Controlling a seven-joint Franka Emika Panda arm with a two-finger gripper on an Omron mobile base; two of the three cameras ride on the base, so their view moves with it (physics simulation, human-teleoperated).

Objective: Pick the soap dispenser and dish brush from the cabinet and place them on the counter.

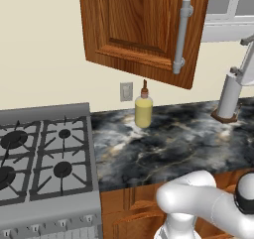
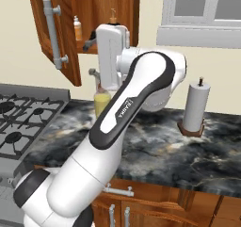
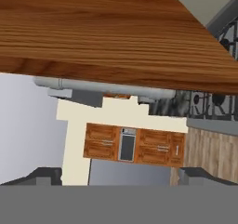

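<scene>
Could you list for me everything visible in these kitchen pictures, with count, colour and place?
cabinet: one, reddish-brown wood, on the wall above the counter, door swung open, long grey bar handle
counter: one, black marble with pale and golden veins, right of the stove
stove: one, grey with black burners, left of the counter
yellow bottle: one, yellow with a brown top, standing on the counter at the wall
small orange bottle: one, on the cabinet shelf
pump top: one, pale, on the shelf behind the arm; what it belongs to is hidden
paper towel roll: one, white on a brown base, on the counter
wall outlet: one, grey, above the counter
window: one, white frame, right of the cabinet
arm: one, white, reaching up toward the cabinet
gripper: one, dark tips, open
</scene>
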